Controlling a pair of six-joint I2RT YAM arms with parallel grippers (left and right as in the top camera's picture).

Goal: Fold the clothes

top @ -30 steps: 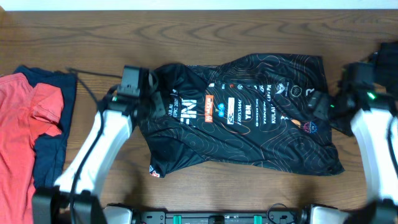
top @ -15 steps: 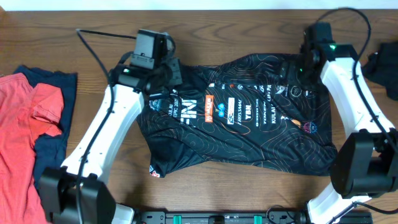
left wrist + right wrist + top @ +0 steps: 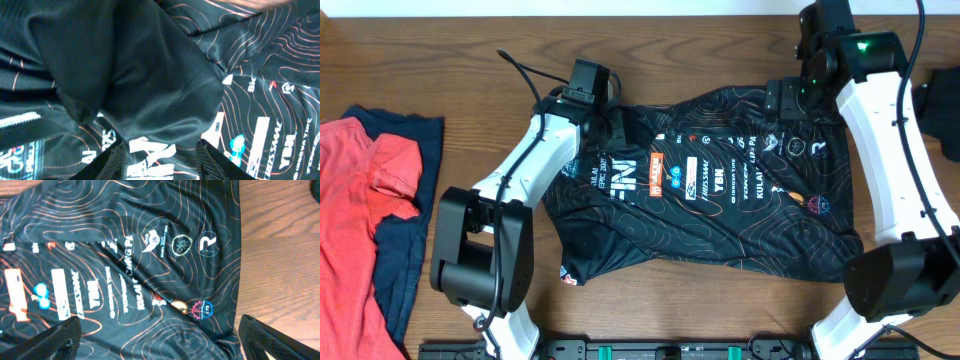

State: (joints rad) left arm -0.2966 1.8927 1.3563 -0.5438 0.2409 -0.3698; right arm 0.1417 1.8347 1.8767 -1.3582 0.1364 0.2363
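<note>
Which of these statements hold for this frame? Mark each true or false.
1. The black jersey lies spread on the table with its logos facing up. True.
2. The red top lies on the jersey. False: it lies at the table's left edge, on a navy top, apart from the jersey.
3. The right gripper is open over the jersey. True.
4. The left gripper is at the jersey's hem nearest the robot's bases. False: it is at the jersey's far edge, near its left corner.
</note>
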